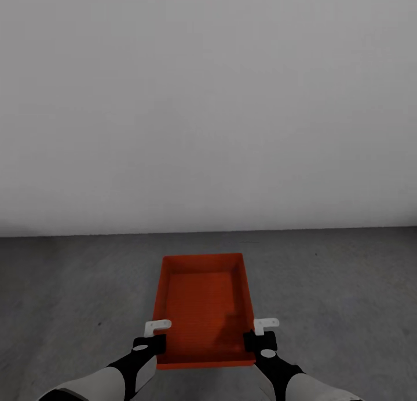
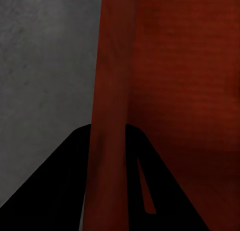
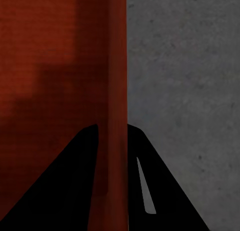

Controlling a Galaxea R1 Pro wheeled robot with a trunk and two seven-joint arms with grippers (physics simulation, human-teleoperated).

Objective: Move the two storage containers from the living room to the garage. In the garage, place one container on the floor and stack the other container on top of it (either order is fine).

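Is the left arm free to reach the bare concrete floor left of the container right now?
Probably not: the left pincer is clamped on the orange container's left wall, with the right pincer on the opposite wall. Nothing lies on that floor, but letting go would leave the container held on one side.

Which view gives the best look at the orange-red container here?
The head view: the whole storage container shows, open and empty, above grey floor. The left wrist view shows one side wall between the jaws; the right wrist view shows the opposite wall, likewise clamped.

A plain, bare light grey wall point(image 1: 208, 100) straight ahead, unmarked from edge to edge.
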